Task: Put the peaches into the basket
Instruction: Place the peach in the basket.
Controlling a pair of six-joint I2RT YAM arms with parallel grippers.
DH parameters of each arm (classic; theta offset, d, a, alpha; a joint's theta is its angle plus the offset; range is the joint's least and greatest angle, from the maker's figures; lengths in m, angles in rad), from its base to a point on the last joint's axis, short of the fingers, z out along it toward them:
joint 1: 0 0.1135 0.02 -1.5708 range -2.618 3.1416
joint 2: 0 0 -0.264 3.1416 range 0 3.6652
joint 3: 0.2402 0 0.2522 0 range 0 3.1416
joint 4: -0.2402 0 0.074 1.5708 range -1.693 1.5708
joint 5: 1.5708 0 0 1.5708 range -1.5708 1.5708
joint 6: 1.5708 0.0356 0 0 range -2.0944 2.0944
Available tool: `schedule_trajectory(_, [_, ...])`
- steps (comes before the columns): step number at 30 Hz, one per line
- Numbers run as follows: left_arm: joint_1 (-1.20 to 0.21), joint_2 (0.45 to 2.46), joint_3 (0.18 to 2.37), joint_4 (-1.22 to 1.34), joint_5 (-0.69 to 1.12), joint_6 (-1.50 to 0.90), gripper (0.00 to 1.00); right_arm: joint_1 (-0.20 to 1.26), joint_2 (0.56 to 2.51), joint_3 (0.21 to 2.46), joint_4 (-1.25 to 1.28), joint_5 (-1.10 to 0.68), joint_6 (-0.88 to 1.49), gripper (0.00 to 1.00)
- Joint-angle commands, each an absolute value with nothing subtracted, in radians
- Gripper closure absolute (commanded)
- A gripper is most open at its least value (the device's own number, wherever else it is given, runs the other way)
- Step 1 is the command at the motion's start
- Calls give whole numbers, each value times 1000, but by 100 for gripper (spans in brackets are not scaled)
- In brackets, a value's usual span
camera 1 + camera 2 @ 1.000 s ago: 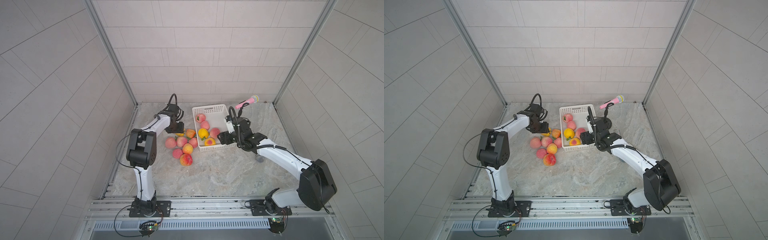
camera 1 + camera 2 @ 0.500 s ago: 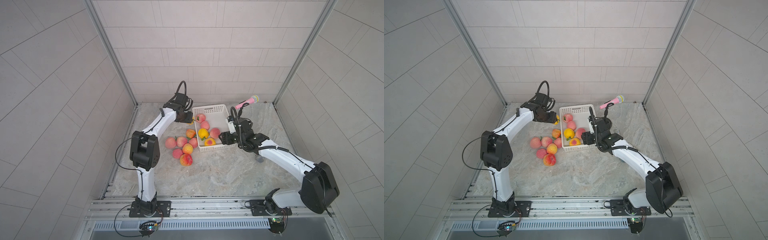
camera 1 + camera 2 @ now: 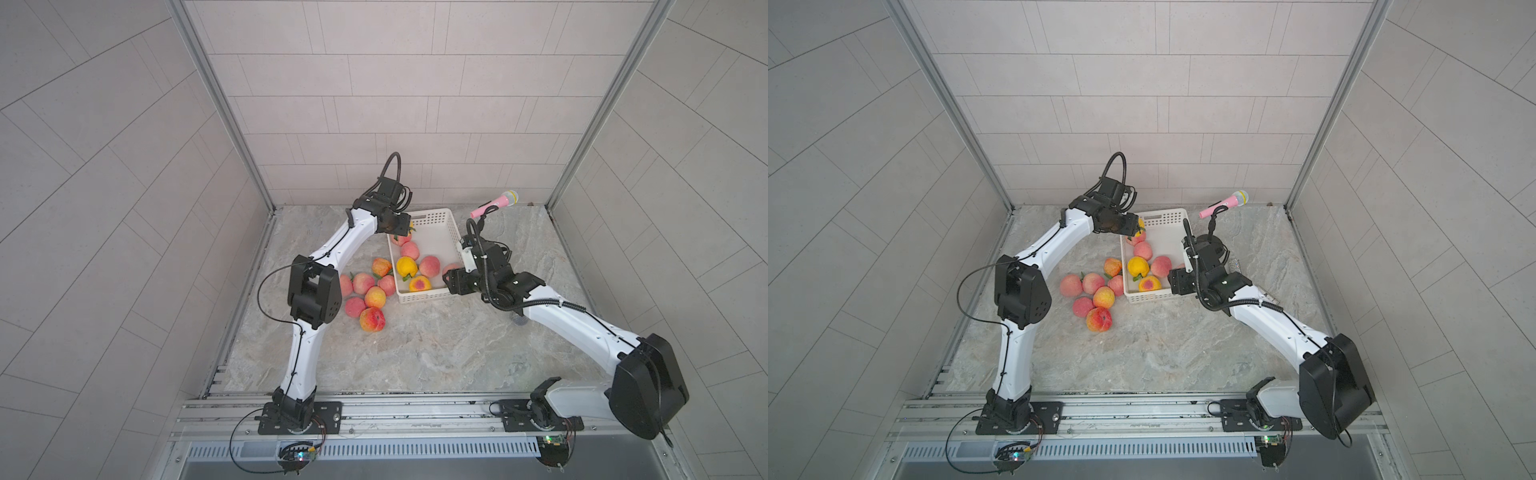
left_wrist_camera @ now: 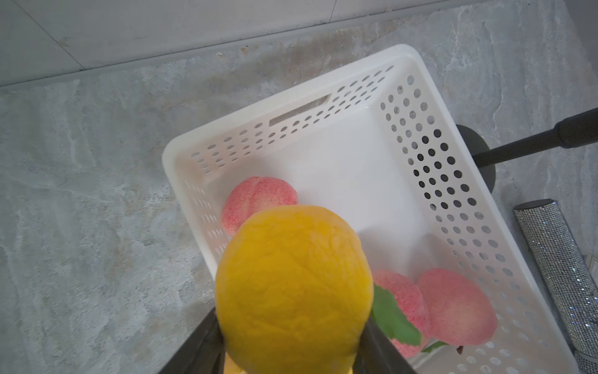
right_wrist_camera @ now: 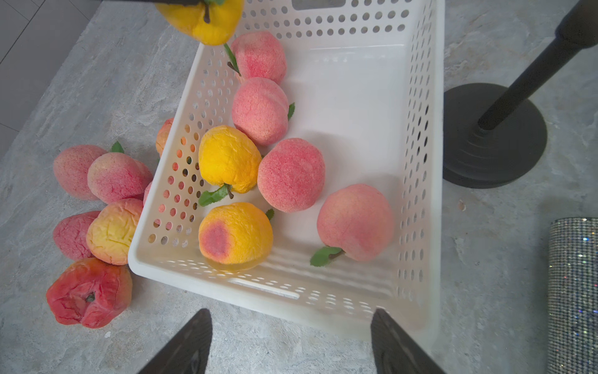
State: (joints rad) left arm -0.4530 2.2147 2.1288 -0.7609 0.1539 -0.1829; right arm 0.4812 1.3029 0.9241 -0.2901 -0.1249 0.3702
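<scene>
The white perforated basket (image 3: pixel 440 220) (image 5: pixel 284 298) stands at the back middle of the table. Several peaches lie in it, among them a yellow one (image 5: pixel 228 158) and a pink one (image 5: pixel 356 221). Several more peaches (image 3: pixel 365 286) are heaped on the table against its left wall, including a red-orange one (image 5: pixel 89 293). My left gripper (image 4: pixel 293 323) is shut on a yellow peach (image 4: pixel 293 275) and holds it above the basket's far left corner (image 3: pixel 1136 226). My right gripper (image 5: pixel 291 315) is open and empty, just outside the basket's near end wall.
A pink microphone (image 3: pixel 496 202) on a black stand with a round base (image 5: pixel 492 136) stands right of the basket. A glittery silver cylinder (image 5: pixel 572 291) lies on the table under my right arm. Tiled walls close in the back and both sides.
My left arm has lifted the yellow peach from the heap and carried it back and right, over the basket's far left corner. The right arm has hardly moved.
</scene>
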Motion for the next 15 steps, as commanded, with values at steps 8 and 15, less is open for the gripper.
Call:
schedule_trajectory(8, [-506, 2354, 2279, -735, 110, -171, 39, 476, 1273, 903, -299, -123, 382, 22])
schedule_trajectory(15, [-516, 2431, 2319, -690, 81, -151, 39, 477, 1283, 898, -291, -144, 380, 23])
